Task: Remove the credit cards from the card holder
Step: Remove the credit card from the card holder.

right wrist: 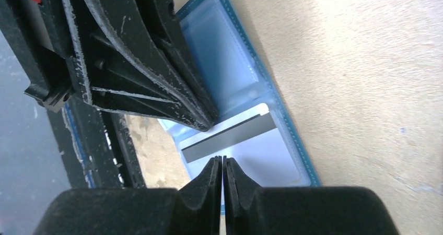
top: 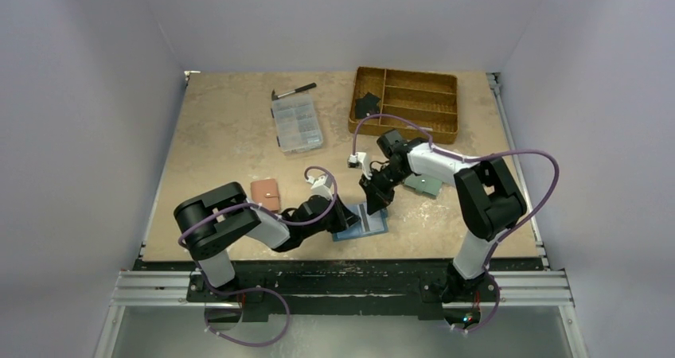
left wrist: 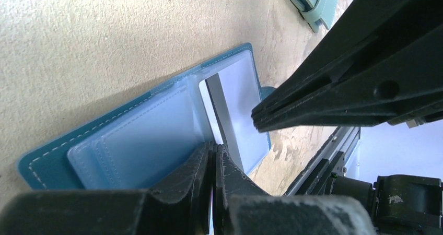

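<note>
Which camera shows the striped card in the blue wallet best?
The right wrist view: the card lies close up in the open blue wallet, its grey stripe plain. The left wrist view shows it too, its end behind the left gripper's fingers. From above it is only a tiny pale patch.

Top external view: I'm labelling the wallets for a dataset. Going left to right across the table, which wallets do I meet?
First the brown wallet → open blue card holder → pale teal wallet.
</note>
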### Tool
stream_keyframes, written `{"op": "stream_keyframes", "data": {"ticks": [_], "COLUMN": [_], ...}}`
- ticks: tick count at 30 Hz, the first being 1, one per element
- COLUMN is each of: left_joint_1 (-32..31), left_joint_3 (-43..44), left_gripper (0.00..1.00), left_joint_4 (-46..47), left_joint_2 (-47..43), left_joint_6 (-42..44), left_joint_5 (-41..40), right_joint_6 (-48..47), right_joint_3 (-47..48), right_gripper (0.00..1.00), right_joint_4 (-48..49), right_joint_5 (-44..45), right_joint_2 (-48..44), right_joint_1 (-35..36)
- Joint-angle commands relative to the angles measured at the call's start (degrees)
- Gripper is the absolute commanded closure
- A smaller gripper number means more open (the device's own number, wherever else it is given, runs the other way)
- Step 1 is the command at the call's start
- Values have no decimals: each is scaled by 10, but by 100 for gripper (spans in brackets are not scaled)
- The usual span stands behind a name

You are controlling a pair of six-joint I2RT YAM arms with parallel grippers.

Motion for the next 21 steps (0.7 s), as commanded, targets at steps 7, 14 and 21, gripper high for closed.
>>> {"op": "stream_keyframes", "data": {"ticks": [7,14,21], "left_joint_1": [3,4,4], "left_joint_3": [-41,-51,-50], "left_gripper": [89,80,76], "left_joint_4": [3,24,44], "left_joint_2": [-1,-5,7], "left_joint_6": [5,9,9], "left_joint_5": [-18,-13,0], "right_joint_6": [20,26,26], "right_joint_3": [-14,-17,-21], "right_gripper": [86,85,85], "right_joint_4": [42,46,50], "right_joint_5": [88,116,151], "right_joint_2": [-26,-19,-20], "right_joint_1": [-7,-7,-8]}}
